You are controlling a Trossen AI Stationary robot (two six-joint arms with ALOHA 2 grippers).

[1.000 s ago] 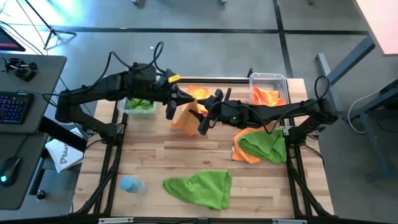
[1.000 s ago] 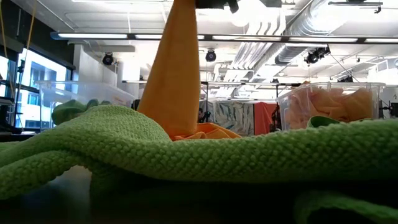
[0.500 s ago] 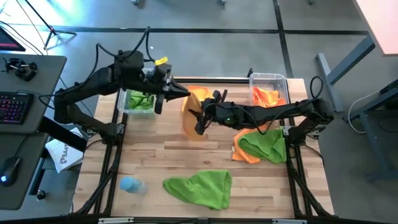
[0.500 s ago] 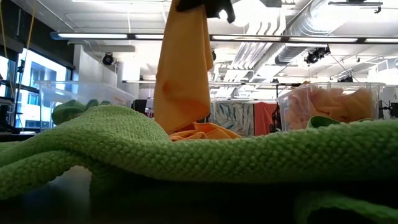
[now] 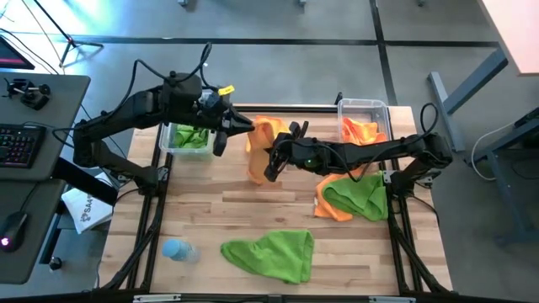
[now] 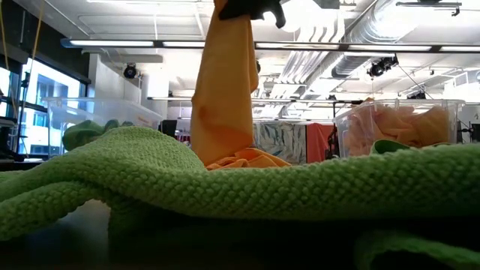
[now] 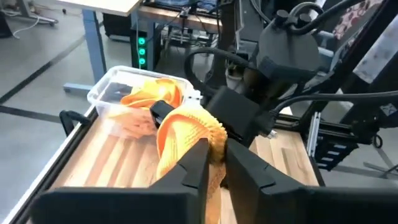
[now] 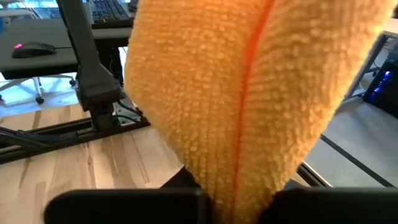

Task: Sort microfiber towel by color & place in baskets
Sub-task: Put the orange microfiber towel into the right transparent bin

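Note:
An orange towel (image 5: 258, 156) is held up over the table's far middle by both grippers. My left gripper (image 5: 244, 127) is shut on its upper part, and my right gripper (image 5: 272, 165) is shut on it from the other side. It hangs long and narrow in the low view (image 6: 223, 82). A clear basket (image 5: 187, 140) at the far left holds green towels. A clear basket (image 5: 364, 123) at the far right holds orange towels. A green towel (image 5: 274, 252) lies near the front edge. My left gripper pinches a bunched edge at the top of the orange towel (image 7: 210, 138) between its two fingers, coming about level from the table's left. My right gripper pinches a fold of the orange towel (image 8: 239, 168), several layers with a seam running up it, coming from the table's right. The towel hangs below, its lower end (image 6: 238, 159) on an orange heap on the table.
A green towel on an orange one (image 5: 352, 198) lies at the right. Another orange towel (image 5: 271, 126) lies at the far middle. A pale blue bottle (image 5: 177, 250) lies at the front left. The near green towel (image 6: 225, 187) fills the low view's foreground.
My left gripper has stayed nearly still with the towel's top. My right gripper has hardly moved. The towel, slanted and spread a second ago, now hangs straighter and narrower.

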